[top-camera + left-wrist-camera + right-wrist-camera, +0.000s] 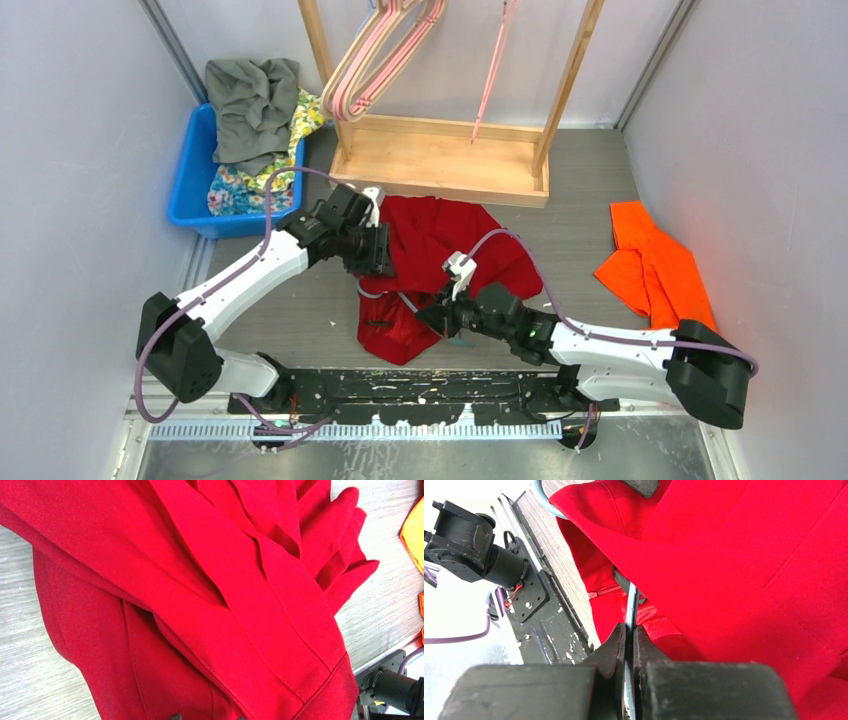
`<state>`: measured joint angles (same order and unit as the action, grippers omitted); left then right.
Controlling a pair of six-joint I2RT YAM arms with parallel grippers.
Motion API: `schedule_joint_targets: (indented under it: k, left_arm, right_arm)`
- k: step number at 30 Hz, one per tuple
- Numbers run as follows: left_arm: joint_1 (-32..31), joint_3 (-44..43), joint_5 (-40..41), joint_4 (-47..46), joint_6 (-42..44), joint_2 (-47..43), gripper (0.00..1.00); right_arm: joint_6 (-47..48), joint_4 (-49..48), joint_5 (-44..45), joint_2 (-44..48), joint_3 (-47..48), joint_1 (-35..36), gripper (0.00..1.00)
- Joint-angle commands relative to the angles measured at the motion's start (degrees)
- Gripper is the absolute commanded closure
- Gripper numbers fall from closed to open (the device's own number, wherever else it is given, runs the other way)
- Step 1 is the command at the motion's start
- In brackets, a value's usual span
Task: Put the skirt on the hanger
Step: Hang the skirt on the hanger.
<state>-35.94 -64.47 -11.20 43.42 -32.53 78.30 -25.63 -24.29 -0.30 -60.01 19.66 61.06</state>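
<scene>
The red skirt (pixel 440 235) lies crumpled on the table between my two grippers. It fills the left wrist view (pixel 225 605) and most of the right wrist view (pixel 734 580). My left gripper (pixel 372 255) is at the skirt's upper left edge. Only its fingertips (pixel 176 717) peek out under the fabric, part open and not yet gripping the cloth. My right gripper (pixel 437 318) is at the skirt's near edge, shut on a thin blue-grey hanger (pixel 630 607). The hanger runs in under the red cloth, and most of it is hidden.
A wooden rack (pixel 450 165) with pink hangers (pixel 385 55) stands at the back. A blue bin (pixel 190 180) of clothes is at back left. An orange garment (pixel 655 265) lies at right. The black base plate (pixel 420 385) runs along the near edge.
</scene>
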Motion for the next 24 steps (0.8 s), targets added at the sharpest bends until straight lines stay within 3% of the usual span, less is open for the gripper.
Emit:
schedule_joint_targets:
  k: [1, 6, 9, 13, 14, 24]
  left_arm:
    - [0.9, 0.11, -1.73, -2.11, 0.04, -2.62, 0.58]
    - [1.6, 1.94, -3.5, -3.1, -1.13, -2.81, 0.56]
    - [2.12, 3.67, -5.7, -4.88, -2.49, -2.74, 0.42]
    - [3.15, 5.87, -7.42, -6.49, -4.15, -4.3, 0.04]
    - [3.45, 6.37, -7.35, -6.85, -4.61, -4.76, 0.0]
    - [4.36, 9.92, -9.82, -14.94, -9.86, -4.12, 0.0]
  right_arm:
    - [1.89, -6.83, 2.3, 2.86, 1.27, 0.11, 0.99]
    - [2.14, -6.86, 2.68, 4.22, 1.18, 0.11, 0.99]
    - [2.33, -6.82, 2.93, 4.7, 1.12, 0.08, 0.99]
    - [2.34, -7.36, 3.19, 5.06, 0.7, 0.16, 0.99]
    - [2.34, -7.66, 3.23, 5.09, 0.51, 0.12, 0.99]
    - [1.82, -10.87, 2.71, 3.54, 0.52, 0.29, 0.99]
